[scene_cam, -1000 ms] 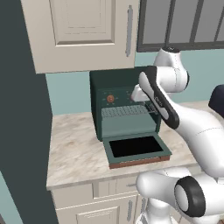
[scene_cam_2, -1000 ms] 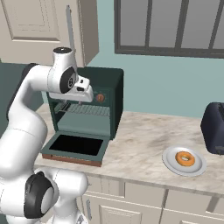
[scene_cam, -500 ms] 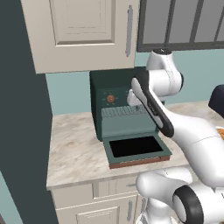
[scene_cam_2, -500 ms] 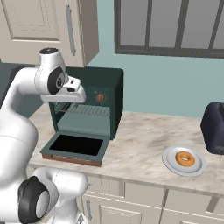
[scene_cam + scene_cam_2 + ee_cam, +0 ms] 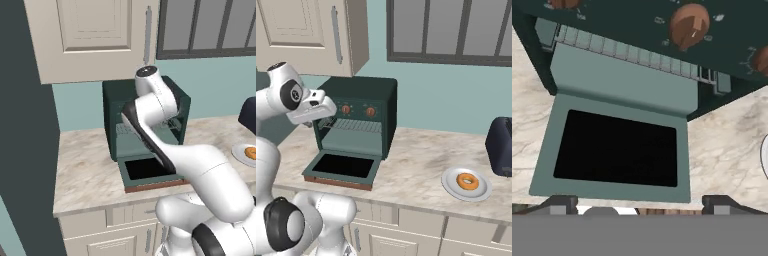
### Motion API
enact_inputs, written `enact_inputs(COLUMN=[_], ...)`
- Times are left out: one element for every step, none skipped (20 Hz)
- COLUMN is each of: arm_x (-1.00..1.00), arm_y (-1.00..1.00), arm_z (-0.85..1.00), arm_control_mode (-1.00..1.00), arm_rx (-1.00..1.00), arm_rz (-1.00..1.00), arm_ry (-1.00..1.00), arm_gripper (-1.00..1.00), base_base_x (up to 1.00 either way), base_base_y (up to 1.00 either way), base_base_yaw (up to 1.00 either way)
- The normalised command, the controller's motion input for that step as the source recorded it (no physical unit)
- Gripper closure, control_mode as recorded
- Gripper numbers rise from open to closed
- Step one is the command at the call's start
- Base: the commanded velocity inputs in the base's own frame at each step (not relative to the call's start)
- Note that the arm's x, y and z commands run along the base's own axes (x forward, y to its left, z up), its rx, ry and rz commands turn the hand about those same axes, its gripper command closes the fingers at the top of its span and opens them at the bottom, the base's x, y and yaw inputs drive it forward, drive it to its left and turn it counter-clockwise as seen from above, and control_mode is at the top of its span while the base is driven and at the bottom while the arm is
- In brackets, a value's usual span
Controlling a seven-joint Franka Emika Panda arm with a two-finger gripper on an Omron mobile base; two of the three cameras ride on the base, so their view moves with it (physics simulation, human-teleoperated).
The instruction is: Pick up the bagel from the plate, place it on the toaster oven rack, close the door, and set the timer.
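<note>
One bagel (image 5: 467, 181), one plate (image 5: 450, 183), one toaster oven (image 5: 358, 116), one dark toaster (image 5: 501, 146). Two copper-orange knobs are showing on the oven's front panel in the right base view; the nearer one (image 5: 689, 26) is filling the upper part of the hand view.

The bagel is lying on the white plate, roughly centred, on the marble surface (image 5: 411, 165) well to the right of the oven. The dark toaster is standing just beyond the plate, at the right edge of the picture.

The oven door (image 5: 342, 168) is hanging fully open, lying flat toward the near edge of the surface, black glass facing up. The toaster oven rack (image 5: 355, 125) is sitting inside the cavity with nothing on it.

The hand (image 5: 640, 202) is hovering above and in front of the open door, looking down on it; its two finger tips (image 5: 559, 204) are standing wide apart, gripping nothing.

Bare marble is lying between the oven and the plate. Cream cabinets are hanging above the oven, close over its top. Left of the oven a strip of surface is running to a dark wall panel (image 5: 25, 150).
</note>
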Motion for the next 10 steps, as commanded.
enact_inputs(arm_x=[0.0, -0.01, -0.01, -0.02, -0.02, -0.01, -0.02, -0.04, -0.03, 0.0], arm_y=[0.4, 0.39, 0.39, 0.37, 0.36, 0.34, 0.29, 0.26, 0.22, 0.18], arm_z=[-0.28, -0.29, -0.31, -0.29, -0.3, -0.28, -0.24, -0.22, -0.19, -0.16], arm_control_mode=[-1.0, -1.0, -1.0, -1.0, -1.0, -1.0, -1.0, -1.0, -1.0, -1.0], arm_rx=[-0.29, -0.29, -0.29, -0.29, -0.28, -0.27, -0.25, -0.25, -0.24, -0.24], arm_rz=[0.0, 0.0, 0.0, 0.0, 0.0, 0.0, 0.0, 0.0, 0.0, 0.0], arm_ry=[-0.07, -0.07, -0.08, -0.09, -0.1, -0.11, -0.13, -0.15, -0.15, -0.15], arm_gripper=[-1.0, -1.0, -1.0, -1.0, -1.0, -1.0, -1.0, -1.0, -1.0, -1.0], base_base_x=[0.0, 0.0, 0.0, 0.0, 0.0, 0.0, 0.0, 0.0, 0.0, 0.0], base_base_y=[0.0, 0.0, 0.0, 0.0, 0.0, 0.0, 0.0, 0.0, 0.0, 0.0], base_base_yaw=[0.0, 0.0, 0.0, 0.0, 0.0, 0.0, 0.0, 0.0, 0.0, 0.0])
